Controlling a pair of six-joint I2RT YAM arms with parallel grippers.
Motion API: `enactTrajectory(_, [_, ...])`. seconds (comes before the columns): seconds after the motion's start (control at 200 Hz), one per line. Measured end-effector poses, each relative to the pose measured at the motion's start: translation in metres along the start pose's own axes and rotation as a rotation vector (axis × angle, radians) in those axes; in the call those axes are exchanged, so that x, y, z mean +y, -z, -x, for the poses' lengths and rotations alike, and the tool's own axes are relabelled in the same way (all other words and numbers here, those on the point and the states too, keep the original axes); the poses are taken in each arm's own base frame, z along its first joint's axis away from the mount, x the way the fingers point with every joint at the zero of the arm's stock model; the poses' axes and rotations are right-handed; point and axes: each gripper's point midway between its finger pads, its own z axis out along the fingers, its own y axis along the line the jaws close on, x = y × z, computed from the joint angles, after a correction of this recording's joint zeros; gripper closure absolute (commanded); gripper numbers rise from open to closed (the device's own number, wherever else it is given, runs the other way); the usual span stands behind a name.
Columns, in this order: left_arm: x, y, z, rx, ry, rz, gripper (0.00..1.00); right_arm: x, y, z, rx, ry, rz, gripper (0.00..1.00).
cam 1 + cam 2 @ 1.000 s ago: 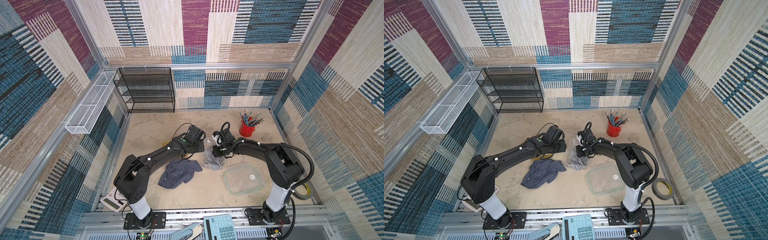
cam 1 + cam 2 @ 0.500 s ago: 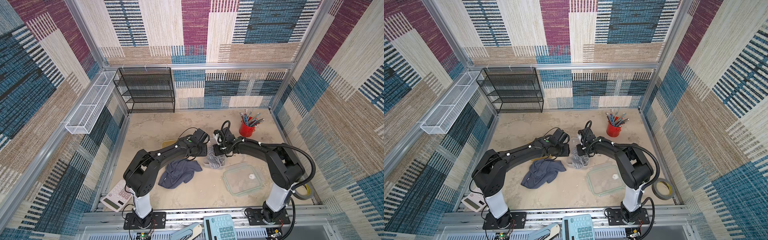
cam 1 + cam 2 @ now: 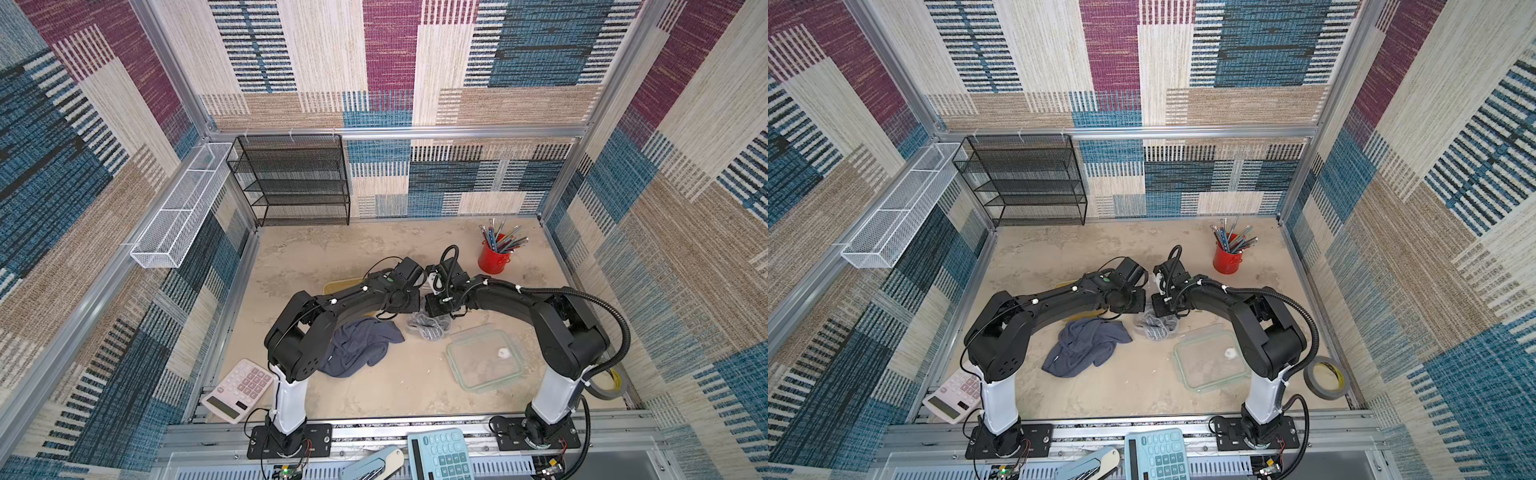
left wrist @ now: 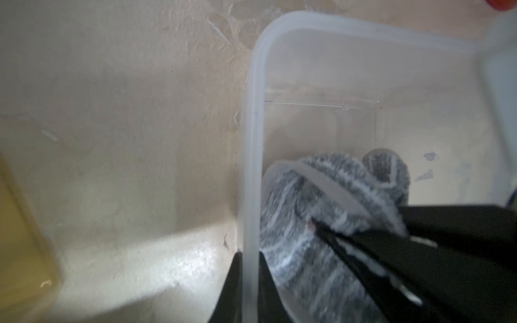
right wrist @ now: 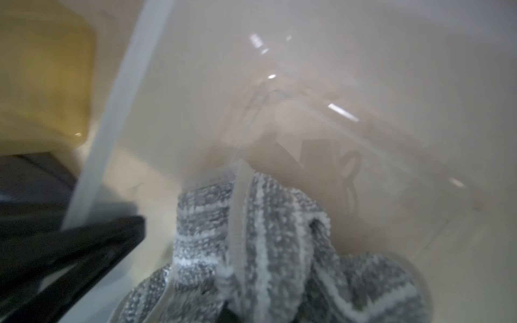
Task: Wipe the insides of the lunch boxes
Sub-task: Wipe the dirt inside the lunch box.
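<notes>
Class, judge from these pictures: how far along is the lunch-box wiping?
Done: the clear lid lies off. In hand: the left hand clamps the wall of the clear lunch box while the right hand holds a grey striped cloth inside it. Left: the amber lunch box, sitting aside with no hand on it.

The left gripper (image 4: 249,261) pinched one wall of the clear lunch box (image 4: 253,112), a black finger on each side of its frosted rim. Inside lay a grey striped cloth (image 4: 307,212), nipped by the right gripper (image 4: 321,230) (jaws closed together). The amber lunch box (image 4: 19,237) sat apart on the beige table (image 4: 126,125).
</notes>
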Motion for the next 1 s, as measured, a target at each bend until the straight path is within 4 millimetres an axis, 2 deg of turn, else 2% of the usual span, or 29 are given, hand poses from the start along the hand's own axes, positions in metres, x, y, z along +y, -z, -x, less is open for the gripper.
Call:
enactTrajectory(0.095, [0.002, 0.002, 0.002, 0.001, -0.005, 0.031, 0.95, 0.015, -0.002, -0.005, 0.011, -0.044, 0.097, 0.93])
enactTrajectory(0.25, [0.011, 0.006, 0.002, 0.003, -0.012, 0.087, 0.97, 0.036, 0.0, -0.001, -0.014, -0.128, 0.235, 0.93])
enactTrajectory(0.401, [0.017, 0.007, 0.002, 0.0, -0.014, 0.119, 0.99, 0.042, -0.002, -0.001, 0.011, -0.121, 0.245, 0.92])
enactTrajectory(0.546, [0.017, 0.008, 0.004, -0.007, -0.021, 0.126, 1.0, 0.021, -0.015, -0.017, 0.086, -0.042, 0.123, 0.93])
enactTrajectory(0.676, [0.017, 0.009, 0.006, -0.016, -0.028, 0.131, 1.0, 0.003, -0.017, -0.019, 0.095, 0.034, -0.004, 0.92])
enactTrajectory(0.836, [0.013, 0.005, 0.008, -0.028, -0.029, 0.11, 1.0, -0.02, -0.019, 0.001, 0.081, 0.08, -0.161, 0.92])
enactTrajectory(0.997, [0.011, 0.0, 0.006, -0.038, -0.031, 0.089, 1.0, -0.05, -0.016, 0.041, 0.013, 0.097, -0.377, 0.89])
